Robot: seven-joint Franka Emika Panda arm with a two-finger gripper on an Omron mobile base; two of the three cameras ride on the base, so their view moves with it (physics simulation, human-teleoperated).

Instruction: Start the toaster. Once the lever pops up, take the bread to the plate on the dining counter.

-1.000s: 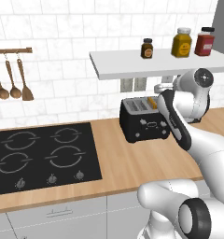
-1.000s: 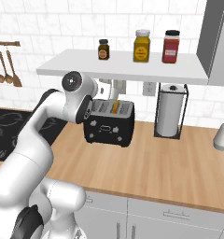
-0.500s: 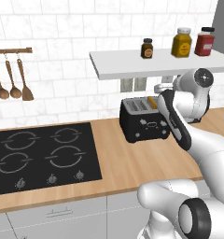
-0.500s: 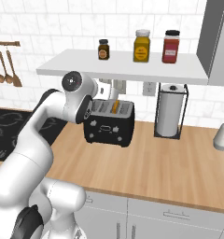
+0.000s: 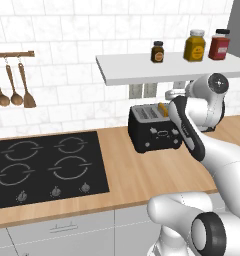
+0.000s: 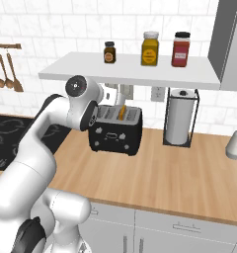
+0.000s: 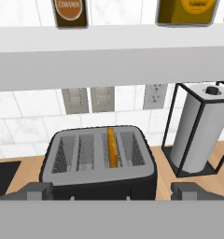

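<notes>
The black toaster [image 5: 154, 129] [image 6: 115, 131] [image 7: 100, 161] stands on the wood worktop under a white shelf. A slice of bread [image 7: 112, 147] [image 5: 163, 109] [image 6: 122, 112] stands on edge in one of its slots, its tan top edge showing. My gripper [image 7: 113, 191] hovers in front of and above the toaster. It is open wide, one fingertip [image 7: 39, 190] at each side of the toaster, with nothing between them. The plate and the dining counter are out of view.
A paper towel roll in a black wire holder [image 6: 179, 116] [image 7: 200, 130] stands right of the toaster. The shelf [image 5: 162, 67] just above holds three jars. A black hob [image 5: 42, 167] lies to the left, with utensils [image 5: 12, 92] hanging on the wall.
</notes>
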